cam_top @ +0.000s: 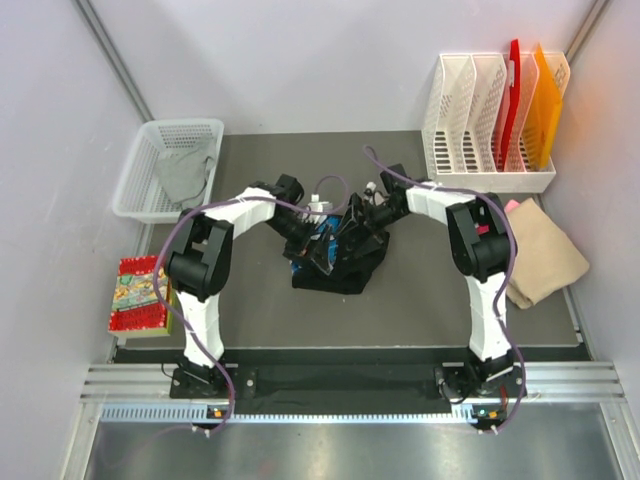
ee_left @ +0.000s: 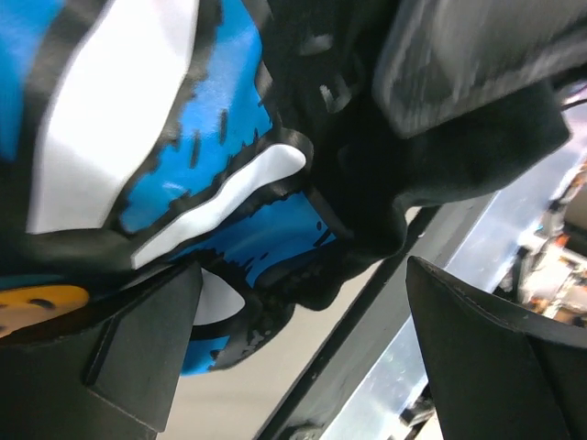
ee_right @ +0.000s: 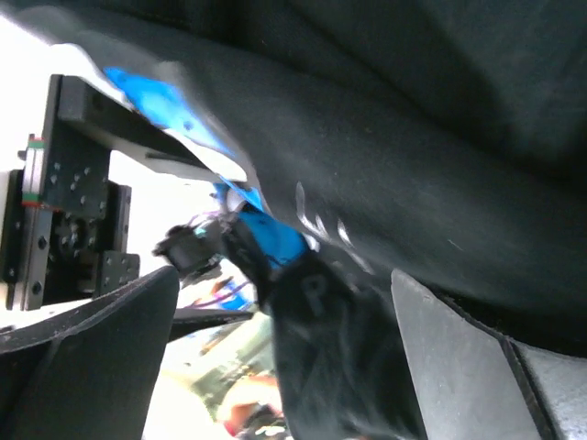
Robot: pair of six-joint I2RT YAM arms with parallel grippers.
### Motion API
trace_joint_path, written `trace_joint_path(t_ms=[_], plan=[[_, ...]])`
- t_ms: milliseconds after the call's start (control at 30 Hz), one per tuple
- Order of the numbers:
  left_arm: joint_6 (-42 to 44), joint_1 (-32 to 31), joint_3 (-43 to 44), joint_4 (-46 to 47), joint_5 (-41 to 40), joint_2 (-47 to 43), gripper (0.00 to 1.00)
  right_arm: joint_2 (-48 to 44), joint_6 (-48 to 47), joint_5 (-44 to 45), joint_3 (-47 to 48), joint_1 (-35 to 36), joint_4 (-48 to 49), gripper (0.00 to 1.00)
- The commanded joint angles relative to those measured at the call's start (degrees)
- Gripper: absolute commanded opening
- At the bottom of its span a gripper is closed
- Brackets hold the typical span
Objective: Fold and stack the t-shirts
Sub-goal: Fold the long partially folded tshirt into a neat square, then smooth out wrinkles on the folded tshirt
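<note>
The black t-shirt lies bunched in the middle of the table, its blue and white print showing. My left gripper is at its left side. In the left wrist view the gripper is open, and the printed cloth is just beyond the fingers. My right gripper is over the shirt's middle, near its back edge. In the right wrist view it is open, with a fold of black cloth between the wide-apart fingers. A grey shirt lies in the basket. A tan shirt lies at the right, over a pink one.
A white mesh basket stands at the back left. A red patterned packet lies at the left edge. A white file rack with red and orange dividers stands at the back right. Walls close in on both sides.
</note>
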Motion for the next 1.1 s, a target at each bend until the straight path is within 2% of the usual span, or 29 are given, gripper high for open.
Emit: trace_joint_path(t_ms=[0,133,233,433,500,667,833,1067], plan=[[5.77,0.11,6.22,-8.37,-12.06,-1.14,0.99,-1.48,-14.02,8.25,9.11,-2.64,-12.68,1.0],[7.88,0.81,13.07,-14.25,-13.9,-5.35,0.99,-9.98,-15.0,9.84,6.67,-5.27,-13.23,1.0],[8.68,0.82,15.46,-14.88,-14.78,-5.71,0.99,-14.56,-15.79,11.6,0.52,-6.42,-12.18,1.0],[7.36,0.64,17.57,-14.89,-13.65,-2.2,0.99,-18.53,-15.97,13.44,-14.41,-8.35,-6.9,1.0],[7.18,-0.41,18.36,-14.01,-13.38,-1.58,0.99,-18.71,-16.49,13.62,-16.19,-8.79,-5.5,1.0],[7.36,-3.75,17.58,-11.64,-14.17,-0.53,0.99,-15.91,-16.85,14.85,-19.27,-9.14,-2.16,1.0],[7.45,-5.95,11.78,-7.07,-16.8,0.09,0.99,-10.46,-14.3,13.54,-17.7,-8.97,3.37,1.0],[6.22,-8.94,6.94,-4.07,-18.48,0.35,0.99,-3.52,-6.66,8.88,-17.25,-7.57,14.27,1.0]])
